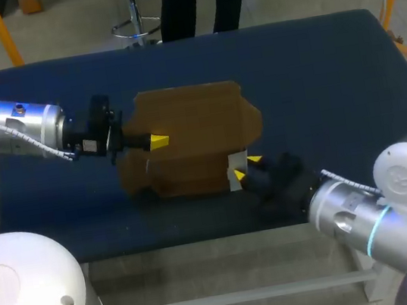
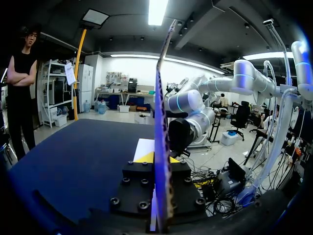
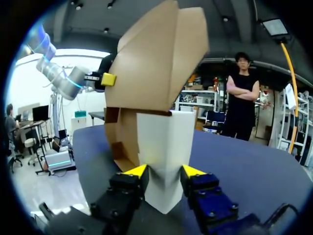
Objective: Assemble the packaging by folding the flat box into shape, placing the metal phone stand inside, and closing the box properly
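At the left, the left end effector (image 1: 157, 141) comes in over the dark blue bench (image 1: 328, 65) and is closed on the left edge of the brown cardboard box (image 1: 192, 127). Its wrist view shows the thin panel edge-on, pinched between both yellow tips. The box sits at mid-bench, its panels spread and not yet closed. At the box's near right corner, the right end effector (image 1: 243, 171) is part open around a white flap (image 3: 164, 147), with one fingertip on each side.
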Robot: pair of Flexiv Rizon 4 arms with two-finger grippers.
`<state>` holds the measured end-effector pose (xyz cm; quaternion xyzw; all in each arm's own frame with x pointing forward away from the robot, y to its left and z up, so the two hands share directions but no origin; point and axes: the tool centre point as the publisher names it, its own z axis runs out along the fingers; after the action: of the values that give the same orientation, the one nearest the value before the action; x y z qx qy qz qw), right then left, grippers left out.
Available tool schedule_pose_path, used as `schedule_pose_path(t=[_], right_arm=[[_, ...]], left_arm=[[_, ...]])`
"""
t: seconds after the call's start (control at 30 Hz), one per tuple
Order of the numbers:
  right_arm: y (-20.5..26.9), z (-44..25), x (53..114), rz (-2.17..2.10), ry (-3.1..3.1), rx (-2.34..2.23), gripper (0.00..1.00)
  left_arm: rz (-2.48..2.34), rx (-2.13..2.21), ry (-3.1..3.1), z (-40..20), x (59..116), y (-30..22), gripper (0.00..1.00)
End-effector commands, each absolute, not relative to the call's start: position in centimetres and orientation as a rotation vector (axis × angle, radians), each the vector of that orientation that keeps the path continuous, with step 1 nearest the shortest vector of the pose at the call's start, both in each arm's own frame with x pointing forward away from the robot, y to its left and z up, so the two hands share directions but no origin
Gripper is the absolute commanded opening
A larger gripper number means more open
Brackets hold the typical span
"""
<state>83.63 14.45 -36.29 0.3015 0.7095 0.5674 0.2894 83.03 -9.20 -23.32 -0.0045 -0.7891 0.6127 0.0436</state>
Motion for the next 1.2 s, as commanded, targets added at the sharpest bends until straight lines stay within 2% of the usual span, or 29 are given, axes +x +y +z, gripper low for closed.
schedule_pose_path(t=[0.03, 0.8, 1.2], right_arm=[[15.3, -36.5, 84.0, 1.342, 1.716, 0.940, 0.47], [15.0, -36.6, 85.1, 1.250, 1.594, 1.064, 0.47], [14.6, -36.6, 86.0, 1.222, 1.569, 1.108, 0.42]], left_arm=[[1.870, -0.014, -2.413, -23.5, 83.0, -9.2, 0.00], [1.870, -0.014, -2.413, -23.5, 83.0, -9.2, 0.00], [1.870, -0.014, -2.413, -23.5, 83.0, -9.2, 0.00]])
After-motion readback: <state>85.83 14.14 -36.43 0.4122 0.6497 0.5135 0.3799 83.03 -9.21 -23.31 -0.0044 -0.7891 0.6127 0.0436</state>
